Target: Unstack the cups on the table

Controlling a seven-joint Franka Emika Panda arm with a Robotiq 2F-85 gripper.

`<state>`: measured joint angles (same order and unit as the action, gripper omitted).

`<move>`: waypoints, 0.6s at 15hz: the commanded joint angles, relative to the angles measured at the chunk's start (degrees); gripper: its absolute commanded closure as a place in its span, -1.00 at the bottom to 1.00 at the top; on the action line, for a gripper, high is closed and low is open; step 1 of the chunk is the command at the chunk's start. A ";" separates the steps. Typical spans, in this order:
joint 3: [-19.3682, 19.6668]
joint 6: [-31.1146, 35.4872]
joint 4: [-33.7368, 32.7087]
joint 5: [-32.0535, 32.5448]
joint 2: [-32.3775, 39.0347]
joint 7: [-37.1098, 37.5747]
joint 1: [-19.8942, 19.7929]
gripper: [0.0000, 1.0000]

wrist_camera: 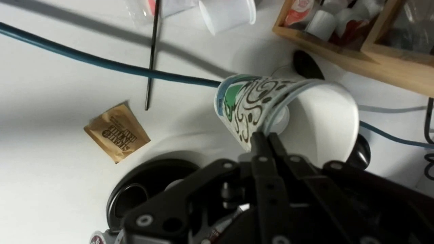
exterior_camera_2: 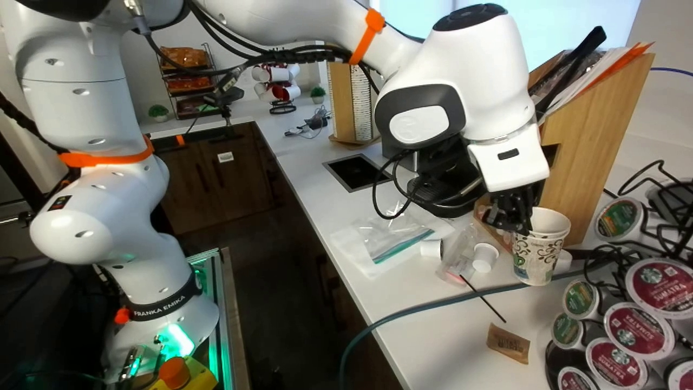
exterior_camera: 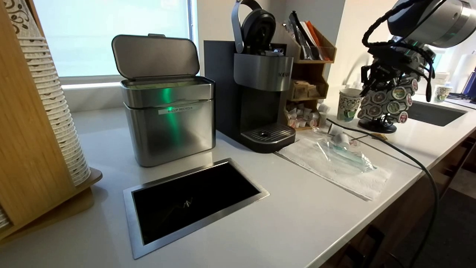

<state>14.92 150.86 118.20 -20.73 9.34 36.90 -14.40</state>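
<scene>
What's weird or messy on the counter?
A blue-green cable runs across the counter and hangs off its edge, an odd place for it. A small white tub lies on its side by the plastic bag, as if tipped over.

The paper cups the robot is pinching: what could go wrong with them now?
The gripper pinches the paper cups at one side of their rims, and I can't tell if it holds one wall or both, so they might lift together. The wall might bend or slip from that small pinch. The blue-green cable runs close by, so a cup set down on it could tip.
</scene>
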 commanded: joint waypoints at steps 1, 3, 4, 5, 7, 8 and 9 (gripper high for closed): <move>-3.64 -5.77 -0.37 -14.13 -2.42 -13.50 -2.29 0.98; -1.81 -7.06 -0.87 -12.78 -1.97 -10.90 -1.40 0.98; -0.27 1.95 1.25 -6.80 -2.22 -6.26 0.04 0.98; 0.36 3.61 1.47 -3.86 -2.11 -3.61 0.28 0.98; -1.98 -9.81 0.24 -13.45 -4.70 -15.01 -2.49 0.98; -1.76 -13.07 -0.04 -14.63 -4.80 -16.44 -2.74 0.98; -1.00 -18.14 -1.15 -14.31 -4.37 -16.38 -2.92 0.98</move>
<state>13.81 142.88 117.61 -32.12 6.76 24.35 -16.09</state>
